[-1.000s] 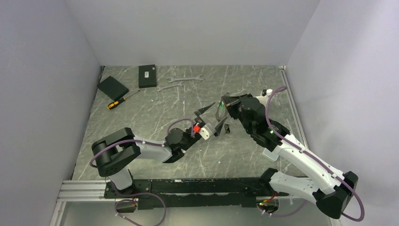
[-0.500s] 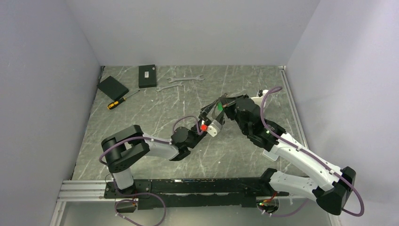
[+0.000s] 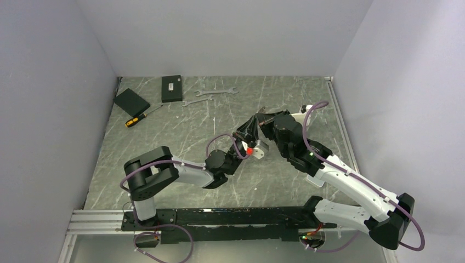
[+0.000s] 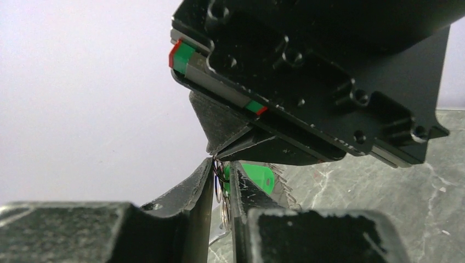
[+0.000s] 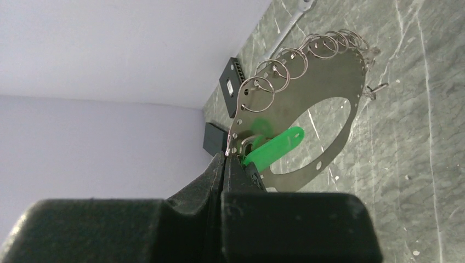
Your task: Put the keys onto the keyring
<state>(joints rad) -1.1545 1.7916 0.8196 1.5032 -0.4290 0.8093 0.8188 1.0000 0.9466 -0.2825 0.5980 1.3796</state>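
My right gripper (image 5: pixel 225 160) pinches the keyring (image 5: pixel 307 82) by its edge; my left gripper (image 4: pixel 221 174) sits narrow around the keys (image 4: pixel 224 204), grip unconfirmed.

A silver wrench (image 3: pixel 217 92) is laid near the far edge of the grey marbled table (image 3: pixel 164 142), and a second wrench (image 3: pixel 193 102) is set just beside it. Further left, a black box (image 3: pixel 171 88), a flat black block (image 3: pixel 131 101) and a yellow-handled screwdriver (image 3: pixel 140 116) are seen.

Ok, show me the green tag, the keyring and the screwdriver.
green tag (image 5: pixel 274 146): right wrist view, middle of the plastic blade.
keyring (image 5: pixel 323 76): right wrist view, flat metal between the loops and the hole.
screwdriver (image 3: pixel 131 121): top view, yellow handle.
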